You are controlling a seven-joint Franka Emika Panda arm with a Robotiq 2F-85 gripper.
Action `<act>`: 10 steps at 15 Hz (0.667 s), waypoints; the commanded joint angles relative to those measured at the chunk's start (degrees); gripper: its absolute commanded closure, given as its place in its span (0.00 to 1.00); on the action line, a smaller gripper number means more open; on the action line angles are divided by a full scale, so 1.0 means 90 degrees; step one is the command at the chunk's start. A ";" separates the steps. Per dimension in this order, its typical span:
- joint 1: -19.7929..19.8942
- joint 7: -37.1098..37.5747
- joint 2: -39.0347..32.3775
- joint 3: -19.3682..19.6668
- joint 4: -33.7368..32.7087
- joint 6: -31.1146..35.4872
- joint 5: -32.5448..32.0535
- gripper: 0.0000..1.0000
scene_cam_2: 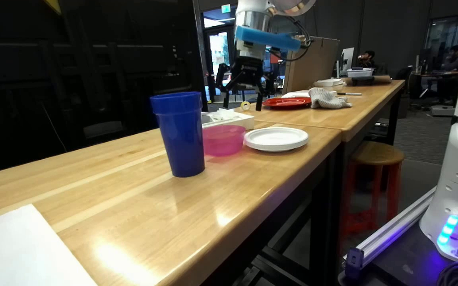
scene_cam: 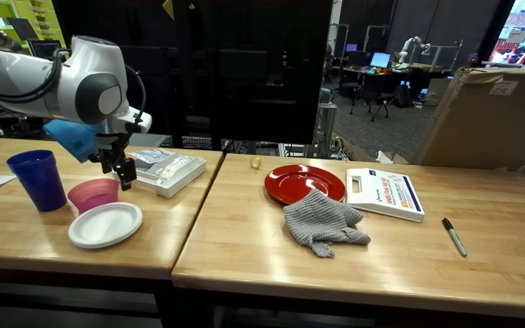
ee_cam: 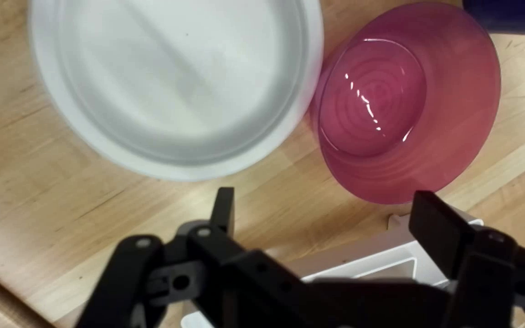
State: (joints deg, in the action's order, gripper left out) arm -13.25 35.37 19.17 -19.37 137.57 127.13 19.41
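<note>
- At nine o'clock from the gripper [scene_cam: 117, 178], read in an exterior view: blue cup [scene_cam: 39, 182], upright.
- At eight o'clock, low and near: pink bowl [scene_cam: 93, 193], mouth up, just beside the cup. Looks like thin plastic, so probably light, slightly springy and slick. Best taken by the rim, one fingertip inside and one outside, with a gentle squeeze; likely to slide if only nudged.
- Between six and seven o'clock: white plates [scene_cam: 105, 225], apparently stacked, just beside the bowl.
- At the clock's centre: spread wide, holding nothing, hanging above the table [scene_cam: 167, 223]. In the wrist view, near the bowl's rim on one side; cannot judge the height between.
- At three o'clock, near: white tray [scene_cam: 187, 176], divided, with a silvery packet [scene_cam: 150, 157] inside.
- Farther out at three o'clock: red plate [scene_cam: 290, 182], grey cloth [scene_cam: 324, 223] by its near edge, then first-aid case [scene_cam: 383, 193].
- Farthest, between three and four: marker [scene_cam: 454, 237], lying flat.
</note>
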 commanded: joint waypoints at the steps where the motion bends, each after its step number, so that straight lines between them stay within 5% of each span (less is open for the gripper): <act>1: -0.0059 -0.0021 -0.0256 -0.0016 -0.0224 -0.0014 -0.0014 0.01; 10: -0.0111 -0.0593 -0.0614 0.0013 -0.0475 -0.0748 -0.0245 0.00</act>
State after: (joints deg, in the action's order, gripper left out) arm -13.68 32.23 15.07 -19.57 135.24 124.55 19.08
